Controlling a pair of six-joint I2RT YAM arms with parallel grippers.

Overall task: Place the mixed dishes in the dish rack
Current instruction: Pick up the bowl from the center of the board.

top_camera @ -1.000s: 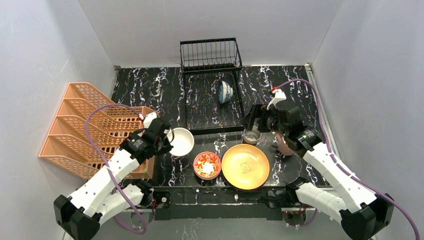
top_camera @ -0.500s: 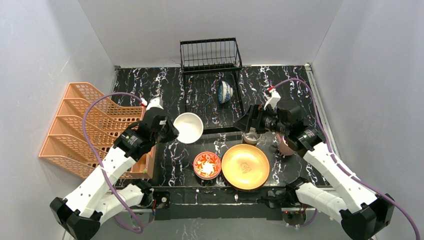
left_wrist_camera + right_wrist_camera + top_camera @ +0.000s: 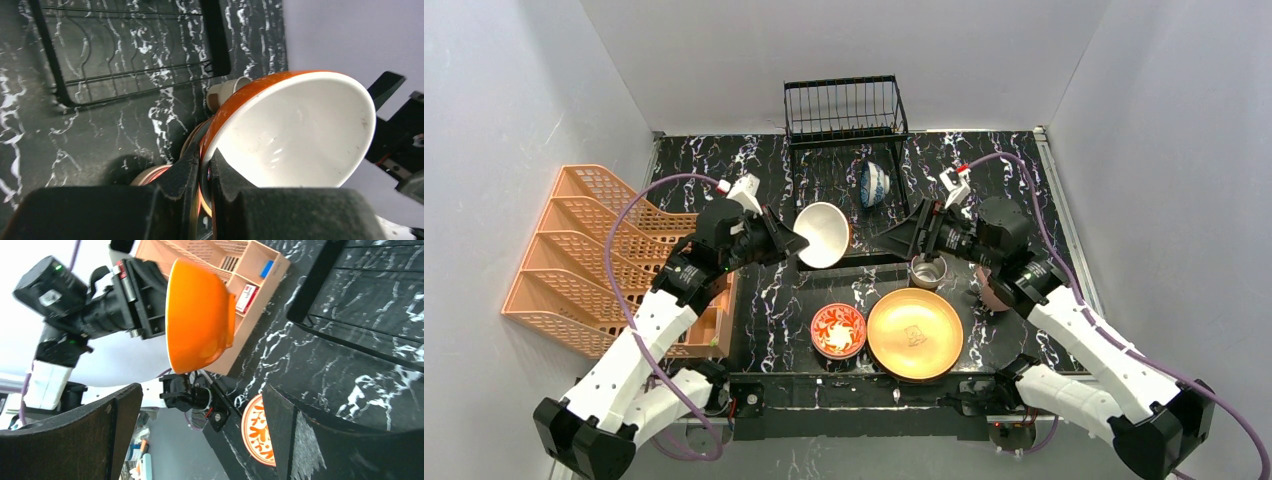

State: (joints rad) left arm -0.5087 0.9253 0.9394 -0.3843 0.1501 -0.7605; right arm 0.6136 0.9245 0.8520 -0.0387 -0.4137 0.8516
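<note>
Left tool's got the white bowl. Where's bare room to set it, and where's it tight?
Bare: dish rack floor left of the blue-patterned bowl; table between dish rack and orange lattice rack; table right of the rack, far side. Tight: near edge, where red floral bowl, yellow plate and steel cup crowd together, with the open right tool near the cup.

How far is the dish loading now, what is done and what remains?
Done: one blue bowl sits in the dish rack. In hand: the left gripper holds a white bowl by its rim, in the air near the rack. Remaining: red bowl, yellow plate, steel cup and pink mug on the table; the right gripper is open, empty.
</note>
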